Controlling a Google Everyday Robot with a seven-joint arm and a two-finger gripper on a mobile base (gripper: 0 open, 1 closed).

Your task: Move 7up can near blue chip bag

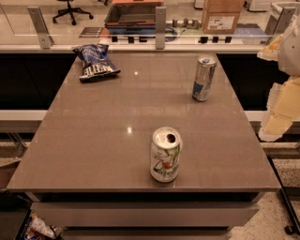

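Glossy brown desk (93,140). 7up can (165,154) upright at front edge, centre. Blue chip bag (96,62) flat at far left corner. Slim can (203,78) far right. Gripper (281,105) beyond right edge, open. Office chair (70,10) behind.

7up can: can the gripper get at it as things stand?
Probably yes: the gripper hangs at the view's right edge, beside the table; the 7up can stands upright near the front edge, nothing close around it.

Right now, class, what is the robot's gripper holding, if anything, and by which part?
Nothing. The gripper hangs at the view's right edge, beside the table; the 7up can stands untouched near the front edge.
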